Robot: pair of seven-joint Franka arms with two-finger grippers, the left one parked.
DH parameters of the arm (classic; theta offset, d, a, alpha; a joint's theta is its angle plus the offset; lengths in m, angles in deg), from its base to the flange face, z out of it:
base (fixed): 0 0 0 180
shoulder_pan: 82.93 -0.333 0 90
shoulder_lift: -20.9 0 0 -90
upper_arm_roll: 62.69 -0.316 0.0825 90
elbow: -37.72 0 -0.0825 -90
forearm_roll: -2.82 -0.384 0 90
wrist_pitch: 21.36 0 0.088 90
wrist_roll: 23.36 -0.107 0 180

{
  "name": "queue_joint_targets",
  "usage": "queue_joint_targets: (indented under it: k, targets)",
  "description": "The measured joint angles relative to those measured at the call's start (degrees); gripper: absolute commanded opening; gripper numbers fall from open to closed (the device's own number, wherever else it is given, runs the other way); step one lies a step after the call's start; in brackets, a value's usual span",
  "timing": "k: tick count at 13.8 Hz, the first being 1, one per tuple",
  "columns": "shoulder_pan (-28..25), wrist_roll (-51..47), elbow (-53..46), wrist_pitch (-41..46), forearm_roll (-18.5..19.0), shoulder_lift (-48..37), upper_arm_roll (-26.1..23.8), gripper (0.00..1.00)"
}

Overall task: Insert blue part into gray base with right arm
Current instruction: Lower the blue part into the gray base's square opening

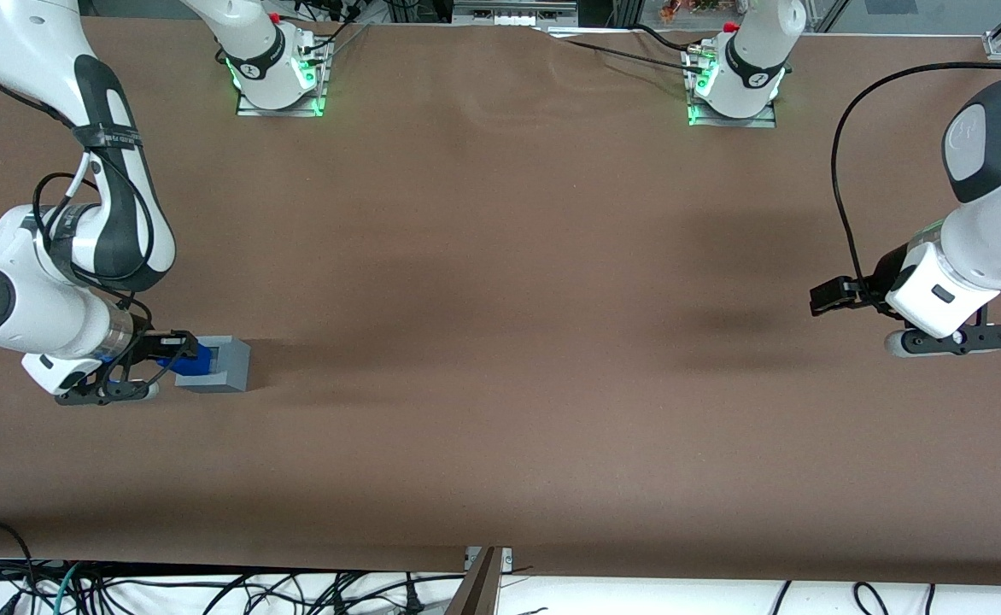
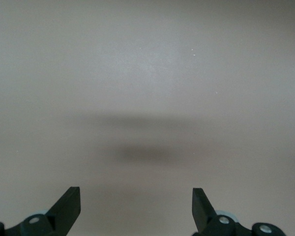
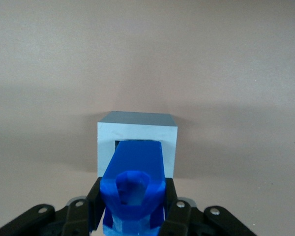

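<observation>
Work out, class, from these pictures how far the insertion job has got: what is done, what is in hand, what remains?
Done: the gripper has picked up the blue part, its jaws shut on it. In hand: the part sits directly over the gray base, its tip at the recess. Left: pressing it fully in and letting go; how deep it sits cannot be told.

Robotics lab; brown-covered table w/ bolted arm bases; loose cables along edge.
</observation>
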Motion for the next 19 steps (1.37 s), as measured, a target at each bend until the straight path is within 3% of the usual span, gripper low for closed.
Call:
queue_joint_targets:
  k: [19]
  targets:
    - [-0.25,0.82,0.29,0.30,-0.01,0.56,-0.12,0.15]
